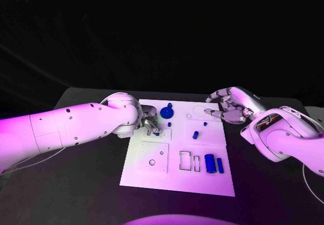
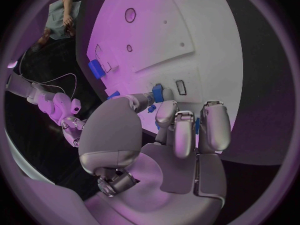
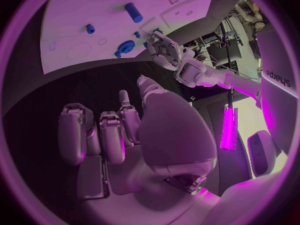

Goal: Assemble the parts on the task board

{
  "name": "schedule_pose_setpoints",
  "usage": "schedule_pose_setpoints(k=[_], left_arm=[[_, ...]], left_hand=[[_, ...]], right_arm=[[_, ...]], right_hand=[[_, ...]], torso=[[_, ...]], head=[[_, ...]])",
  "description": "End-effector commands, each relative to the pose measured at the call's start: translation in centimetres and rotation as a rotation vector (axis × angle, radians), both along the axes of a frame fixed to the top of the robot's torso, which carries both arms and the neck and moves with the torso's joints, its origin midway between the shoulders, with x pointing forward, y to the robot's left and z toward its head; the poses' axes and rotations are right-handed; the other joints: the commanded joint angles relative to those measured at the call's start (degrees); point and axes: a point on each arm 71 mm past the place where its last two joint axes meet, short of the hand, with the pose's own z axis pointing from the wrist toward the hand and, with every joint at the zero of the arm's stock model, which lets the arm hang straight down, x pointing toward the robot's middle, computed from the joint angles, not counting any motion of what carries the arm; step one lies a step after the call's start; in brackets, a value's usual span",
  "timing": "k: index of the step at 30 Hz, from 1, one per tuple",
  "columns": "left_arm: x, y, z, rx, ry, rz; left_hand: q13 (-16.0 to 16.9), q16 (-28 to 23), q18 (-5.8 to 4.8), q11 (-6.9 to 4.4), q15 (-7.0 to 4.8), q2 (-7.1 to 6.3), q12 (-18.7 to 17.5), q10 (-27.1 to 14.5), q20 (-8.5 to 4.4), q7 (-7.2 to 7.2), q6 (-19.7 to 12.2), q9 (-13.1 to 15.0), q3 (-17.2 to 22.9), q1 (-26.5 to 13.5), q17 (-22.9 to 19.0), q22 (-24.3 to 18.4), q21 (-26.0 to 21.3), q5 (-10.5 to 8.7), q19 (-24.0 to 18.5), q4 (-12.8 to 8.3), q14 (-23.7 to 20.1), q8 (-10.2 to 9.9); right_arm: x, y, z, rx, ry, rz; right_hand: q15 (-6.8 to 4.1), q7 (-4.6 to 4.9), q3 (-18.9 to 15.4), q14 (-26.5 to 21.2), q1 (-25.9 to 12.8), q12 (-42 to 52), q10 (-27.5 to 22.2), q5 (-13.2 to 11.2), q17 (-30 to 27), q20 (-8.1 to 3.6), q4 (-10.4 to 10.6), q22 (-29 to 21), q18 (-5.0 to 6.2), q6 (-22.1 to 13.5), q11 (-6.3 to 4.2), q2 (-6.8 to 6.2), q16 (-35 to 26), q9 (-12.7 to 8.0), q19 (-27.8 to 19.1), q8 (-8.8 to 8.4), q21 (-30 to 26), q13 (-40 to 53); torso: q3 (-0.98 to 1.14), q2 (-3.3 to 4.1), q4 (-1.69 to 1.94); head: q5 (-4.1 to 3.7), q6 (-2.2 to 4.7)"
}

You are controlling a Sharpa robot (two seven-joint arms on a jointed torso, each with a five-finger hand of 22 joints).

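From the head view we see the left hand over the task board, apparently pinching a small blue part. It looks rigid, light and slippery, so we grip its sides. The left wrist view shows the part between fingertips. The right hand curls in, holding nothing, off the board's edge.
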Motion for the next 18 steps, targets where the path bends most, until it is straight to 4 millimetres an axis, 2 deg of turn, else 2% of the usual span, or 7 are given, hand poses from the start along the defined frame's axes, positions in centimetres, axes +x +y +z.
schedule_pose_setpoints(k=[1, 18], left_arm=[[-0.26, -0.03, -0.44, 0.020, 0.027, -0.017], [-0.22, 0.09, -0.47, 0.021, 0.030, -0.015]], left_hand=[[0.2, 0.2, -0.42, -0.12, -0.52, -0.05, 0.4, 0.6, -0.10, -1.85, 2.2, 0.0, 8.2, -1.2, 15.1, 0.2, 0.3, -0.10, 0.6, -8.4, 5.8, 0.4], [0.6, 0.2, -0.48, -0.43, -0.76, -0.42, 0.8, 1.0, -0.31, -2.24, 2.7, 0.0, 6.6, -3.0, 15.1, 0.5, 0.4, -0.06, 0.8, -7.7, 5.8, 0.6]], right_arm=[[-0.04, 0.04, -0.01, -0.001, -0.005, 0.005], [-0.05, 0.00, -0.03, 0.000, -0.007, 0.005]], right_hand=[[-0.57, -0.13, 0.4, 6.0, -0.6, -0.1, -0.1, -0.1, 15.1, -0.33, 0.1, 7.6, 0.73, 0.2, -0.08, -0.14, 0.2, -0.1, 0.0, 0.36, -0.1, 4.5], [-0.57, -0.13, 0.4, 6.0, -0.6, -0.1, -0.1, -0.1, 15.1, -0.33, 0.1, 7.6, 0.73, 0.2, -0.08, -0.14, 0.2, -0.1, 0.0, 0.36, -0.1, 4.5]], torso=[[0.01, 0.03, 0.01], [0.00, 0.02, 0.01]], head=[[0.01, -0.13], [0.02, -0.32]])
